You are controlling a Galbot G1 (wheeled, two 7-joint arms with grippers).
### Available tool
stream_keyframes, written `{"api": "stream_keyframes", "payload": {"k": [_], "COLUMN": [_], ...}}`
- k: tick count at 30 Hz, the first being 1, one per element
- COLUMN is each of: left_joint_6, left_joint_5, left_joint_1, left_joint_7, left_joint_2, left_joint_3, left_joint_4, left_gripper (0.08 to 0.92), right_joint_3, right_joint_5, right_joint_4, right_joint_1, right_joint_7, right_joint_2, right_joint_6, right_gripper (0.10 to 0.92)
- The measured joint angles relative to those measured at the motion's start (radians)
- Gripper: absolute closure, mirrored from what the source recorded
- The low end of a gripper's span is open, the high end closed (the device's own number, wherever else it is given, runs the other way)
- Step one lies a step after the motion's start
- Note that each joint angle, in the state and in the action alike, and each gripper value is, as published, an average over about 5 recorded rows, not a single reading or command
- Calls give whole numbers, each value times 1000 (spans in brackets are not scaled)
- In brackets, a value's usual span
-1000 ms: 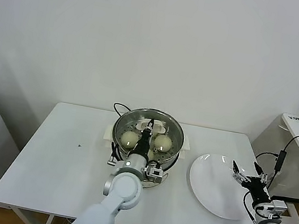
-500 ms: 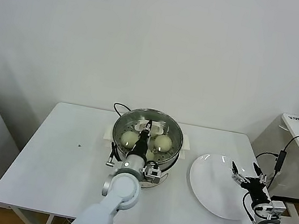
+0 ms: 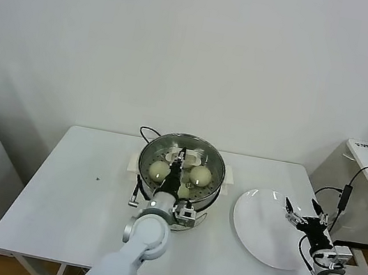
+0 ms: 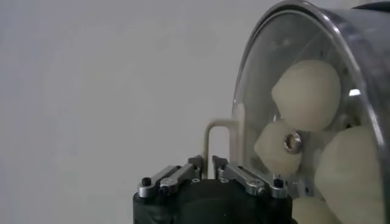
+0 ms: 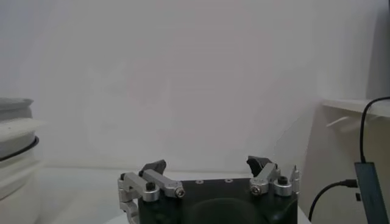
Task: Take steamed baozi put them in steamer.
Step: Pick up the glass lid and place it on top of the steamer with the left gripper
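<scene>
My left gripper (image 3: 179,159) had backed slightly nearer over the steamer (image 3: 216,163), fingers nearly closed, holding nothing. Buns (image 3: 199,175) sat inside; plate (image 3: 260,228) bare, so loading looked finished. Right gripper (image 3: 304,213) idled open, empty.

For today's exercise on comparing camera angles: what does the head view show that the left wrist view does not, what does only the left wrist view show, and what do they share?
Only the head view shows the flat white round plate, bare, the white table, the black cord and the right gripper, open above the plate's edge.

Only the left wrist view shows close up the thin cream loop handle just ahead of the left gripper, whose fingers sit nearly together.

Both show the round shiny stainless-steel steamer and the smooth pale cream-white steamed baozi inside it.
</scene>
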Motion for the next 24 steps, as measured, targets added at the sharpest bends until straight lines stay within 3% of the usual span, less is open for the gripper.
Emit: {"api": "stream_keyframes", "payload": {"k": [7, 14, 18, 24], "left_joint_6": [-35, -74, -49, 1], "left_joint_5": [-162, -550, -819, -1213], "left_joint_1": [30, 61, 87, 126], "left_joint_7": [55, 99, 46, -83], "left_joint_2": [73, 182, 222, 267], "left_joint_3": [-16, -84, -155, -300], "left_joint_4": [-141, -319, -396, -423], "left_gripper": [494, 286, 198, 177], "right_joint_3": [-10, -35, -53, -62], "right_joint_5": [12, 34, 38, 29], "right_joint_4": [10, 33, 49, 79], "right_joint_1": [5, 3, -1, -14], "right_joint_7": [-10, 3, 32, 67], "right_joint_2": [-12, -21, -28, -28], "right_joint_6": [-11, -40, -61, -89], "right_gripper": [203, 203, 203, 203]}}
